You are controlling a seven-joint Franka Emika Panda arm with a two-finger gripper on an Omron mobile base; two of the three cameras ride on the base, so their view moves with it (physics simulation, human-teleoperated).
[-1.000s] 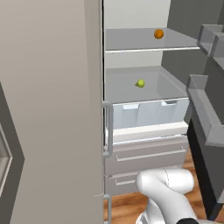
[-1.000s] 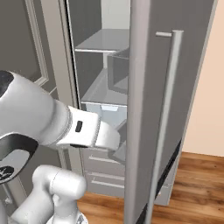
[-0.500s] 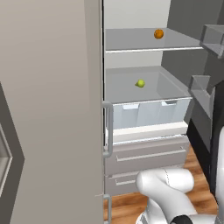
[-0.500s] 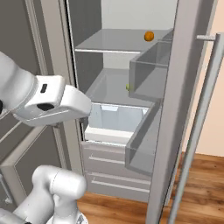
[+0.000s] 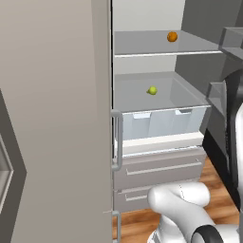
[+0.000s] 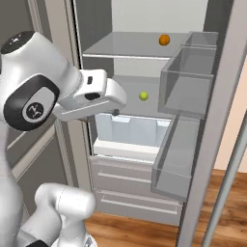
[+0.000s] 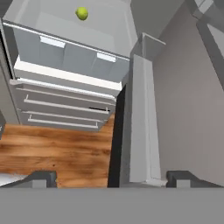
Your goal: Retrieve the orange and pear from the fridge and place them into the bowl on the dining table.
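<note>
**Fridge stands open, both fruits waiting on their shelves**

The fridge (image 5: 61, 118) fills the room ahead, a tall pale grey-beige cabinet with its door (image 6: 219, 120) swung wide, so the whole inside is within reach of the arm. The door carries clear bins on its inner face and a long bar handle on the outside.

Inside are grey shelves, with clear drawers (image 5: 163, 123) and solid pull-out drawers beneath. The wooden floor (image 7: 57, 148) runs under it.

The white robot arm (image 6: 43, 96) bends in front of the opening, its hand angled down towards the floor beside the door's edge rather than at a shelf. The gripper (image 7: 111, 178) holds nothing; its fingers (image 7: 41, 178) are spread wide, which suits a reach for a round fruit.

The orange (image 5: 172, 36) sits alone towards the back right of the upper shelf. The pear (image 5: 152, 90) rests on the shelf below, near its middle, above the clear drawers. Both lie well apart from the gripper, so by my reckoning neither fetch has begun.
</note>
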